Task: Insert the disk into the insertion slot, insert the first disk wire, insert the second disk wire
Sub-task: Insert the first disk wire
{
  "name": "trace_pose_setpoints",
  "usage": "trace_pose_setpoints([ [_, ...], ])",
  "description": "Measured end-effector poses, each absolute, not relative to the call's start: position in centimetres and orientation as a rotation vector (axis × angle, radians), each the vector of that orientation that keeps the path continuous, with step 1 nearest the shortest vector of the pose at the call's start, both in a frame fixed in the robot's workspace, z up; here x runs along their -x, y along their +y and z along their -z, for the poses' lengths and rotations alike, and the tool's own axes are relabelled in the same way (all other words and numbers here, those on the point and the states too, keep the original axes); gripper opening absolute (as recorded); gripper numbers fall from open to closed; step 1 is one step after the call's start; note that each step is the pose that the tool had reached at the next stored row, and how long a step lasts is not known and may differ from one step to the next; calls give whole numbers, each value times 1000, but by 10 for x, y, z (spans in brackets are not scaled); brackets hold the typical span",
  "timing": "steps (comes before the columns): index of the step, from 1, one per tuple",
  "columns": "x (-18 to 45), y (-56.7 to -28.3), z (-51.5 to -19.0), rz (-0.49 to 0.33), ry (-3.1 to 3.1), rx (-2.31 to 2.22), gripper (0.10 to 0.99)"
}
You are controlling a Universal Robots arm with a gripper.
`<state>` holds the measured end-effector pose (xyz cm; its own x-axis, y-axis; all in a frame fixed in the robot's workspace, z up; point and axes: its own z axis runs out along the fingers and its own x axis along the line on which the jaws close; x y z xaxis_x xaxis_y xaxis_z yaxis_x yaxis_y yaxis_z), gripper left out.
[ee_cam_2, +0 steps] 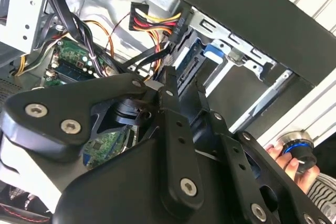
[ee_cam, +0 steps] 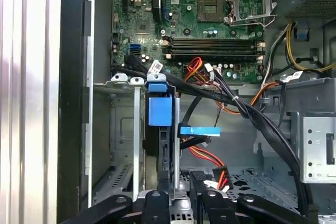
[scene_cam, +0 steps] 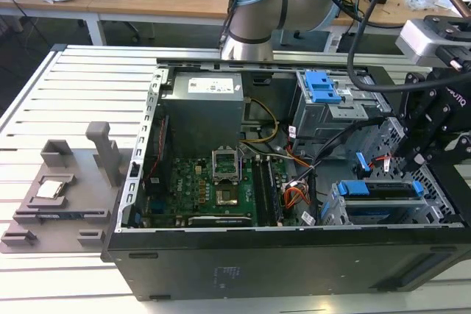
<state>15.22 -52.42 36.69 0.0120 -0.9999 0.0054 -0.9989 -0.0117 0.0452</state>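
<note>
The disk (scene_cam: 383,190) stands on edge in the insertion slot (scene_cam: 333,212), a low grey perforated cage at the case's front right corner in the exterior view. Its blue carrier end (ee_cam: 160,111) faces the motherboard. My gripper (scene_cam: 412,165) hovers over the disk's other end. In the first wrist view the gripper (ee_cam: 181,190) is open a narrow gap with nothing between its fingers; one finger (ee_cam: 156,200) lies over the disk's edge. A loose blue-tipped connector (ee_cam: 199,130) on a black cable (ee_cam: 210,156) lies beside the disk. The gripper (ee_cam_2: 184,80) points at the cage (ee_cam_2: 247,59).
A taller grey bay with a blue ribbed latch (scene_cam: 321,86) stands behind the cage. Black and orange cable bundles (ee_cam: 231,98) cross toward the motherboard (scene_cam: 213,189). A power plug with yellow, red and black wires (ee_cam_2: 157,20) hangs nearby. A person's hand (ee_cam_2: 281,157) holds a blue-ringed knob outside the case.
</note>
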Motion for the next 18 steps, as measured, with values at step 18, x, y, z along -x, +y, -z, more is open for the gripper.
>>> trace_pose_setpoints([
  [18, -183, -494, -355, -32, -2099, -2219, 302],
])
